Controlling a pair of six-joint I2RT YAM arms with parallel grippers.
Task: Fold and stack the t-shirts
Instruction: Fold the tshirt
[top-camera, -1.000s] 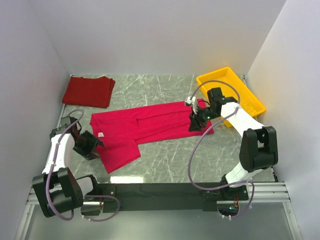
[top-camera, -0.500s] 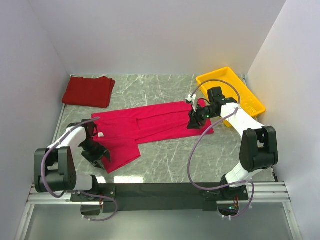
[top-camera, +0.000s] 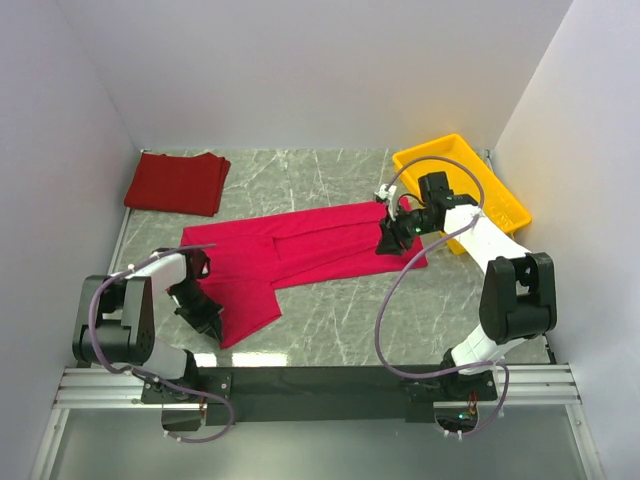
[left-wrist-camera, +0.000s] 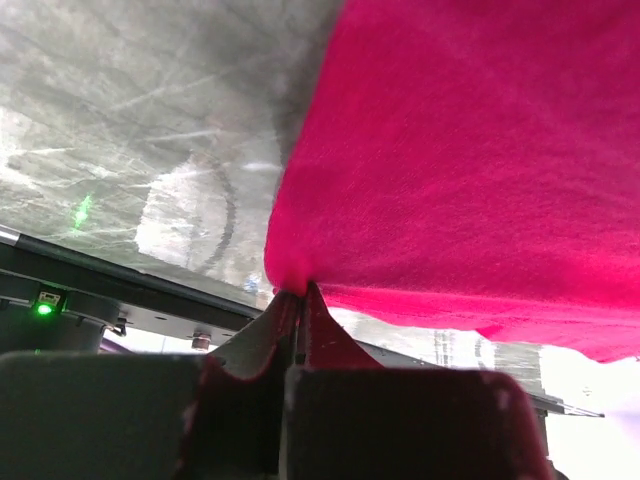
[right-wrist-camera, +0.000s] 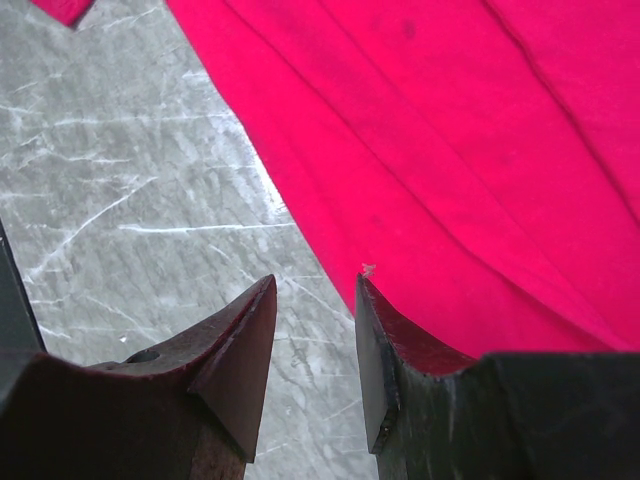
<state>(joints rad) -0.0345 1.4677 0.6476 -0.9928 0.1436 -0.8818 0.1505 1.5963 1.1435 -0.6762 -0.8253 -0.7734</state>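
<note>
My left pincer (left-wrist-camera: 297, 300) is pinching the near-left edge of the crimson shirt (top-camera: 300, 245), fingers pressed together on the cloth. My right pincer (right-wrist-camera: 315, 300) is standing spread at its right end, holding nothing. The crimson shirt is lying across the desk (top-camera: 340, 320). The maroon shirt (top-camera: 178, 182) is sitting folded in the far-left corner.

Two t-shirts are counted on the table (top-camera: 330, 320): a crimson t-shirt (top-camera: 300, 250) across the middle and a maroon t-shirt (top-camera: 178, 183) at the far left corner. One yellow tray (top-camera: 470, 160) is counted at the far right corner. Two arms and two grippers are counted: the left arm (top-camera: 160, 268), the right arm (top-camera: 480, 232), the left gripper (top-camera: 205, 315) and the right gripper (top-camera: 389, 242).
</note>
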